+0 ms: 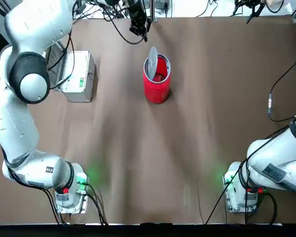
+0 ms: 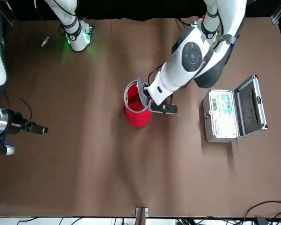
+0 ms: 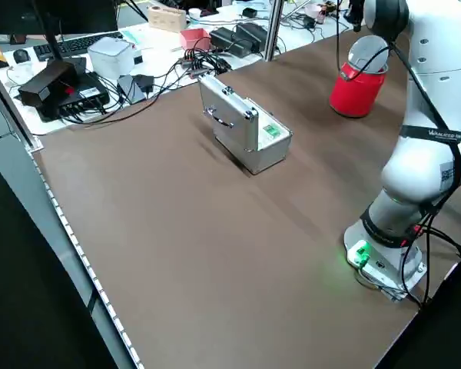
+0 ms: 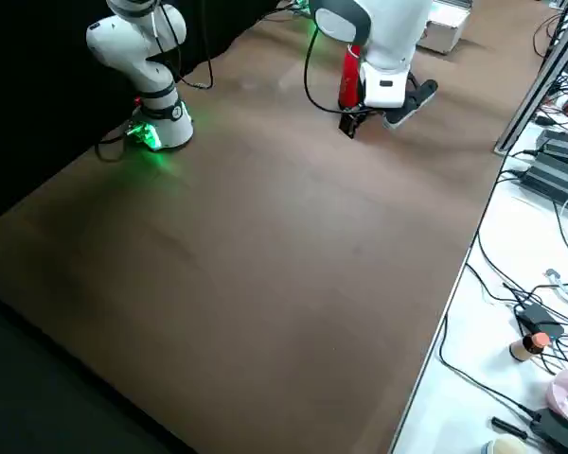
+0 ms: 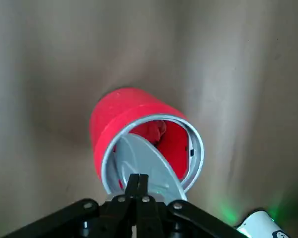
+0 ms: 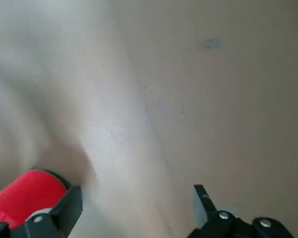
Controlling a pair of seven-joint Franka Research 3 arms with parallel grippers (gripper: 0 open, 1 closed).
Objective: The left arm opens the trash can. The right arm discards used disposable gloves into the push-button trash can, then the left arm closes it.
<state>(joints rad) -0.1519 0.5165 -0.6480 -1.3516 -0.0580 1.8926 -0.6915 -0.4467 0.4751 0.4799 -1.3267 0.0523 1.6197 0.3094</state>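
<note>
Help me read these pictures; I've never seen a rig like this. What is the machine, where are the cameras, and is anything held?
Two white robot arms stand side by side at a brown table. One camera looks down from overhead, one faces the robot, two watch from the sides, and one sits on each wrist. On the table are a red can with its grey lid tipped up, and a silver case. The left claw, shut and empty, is at the lid. The right claw is open and empty, off to the side. I can't make out any gloves.
</note>
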